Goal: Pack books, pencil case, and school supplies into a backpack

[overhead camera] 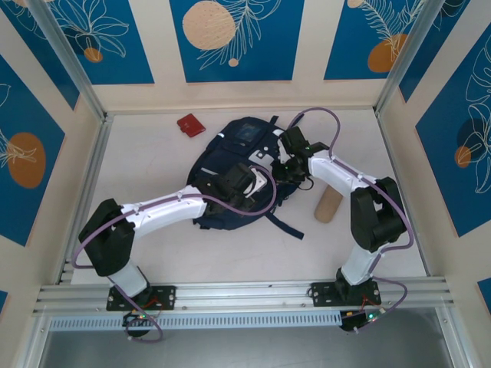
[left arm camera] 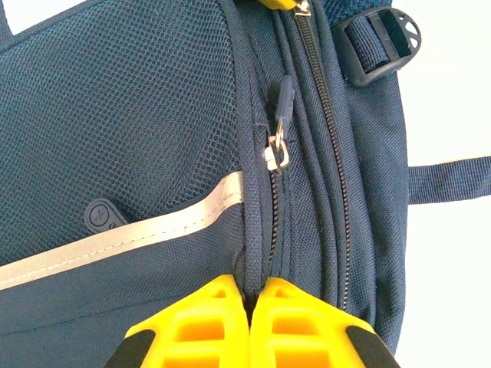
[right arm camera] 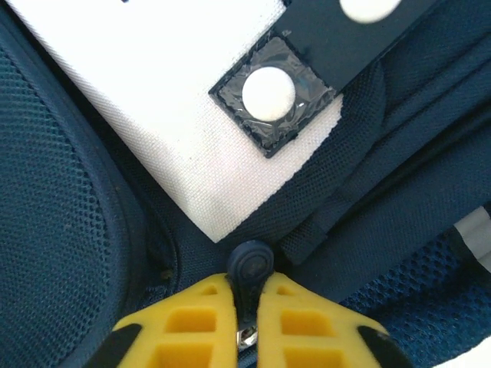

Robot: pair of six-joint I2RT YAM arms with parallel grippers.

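The backpack lies flat in the middle of the table, and we have both arms reaching over it. Our left gripper sits on the backpack's front, its yellow fingers pressed together on a raised fabric seam that runs up between them, just beside a closed zip; the white stripe of the front pocket crosses to one side of that seam, and a metal zip slider hangs a little further along it. From above, this gripper rests on the backpack's near half. Our right gripper is at the backpack's right edge, fingers closed on a small dark rubber zip tab that pokes out between the tips, with a white patch just beyond it. We judge the step in hand to be opening the backpack: one gripper anchors the cloth while the other has the tab, and nothing looks packed yet. Beyond the backpack's far left corner lies a red pouch, and off its right side, past the right arm, a tan roll; we cannot tell what either is. The next move calls for drawing the tab along the zip line while the left grip keeps the fabric taut, so the pull opens the teeth and does not just drag the whole backpack across the table.
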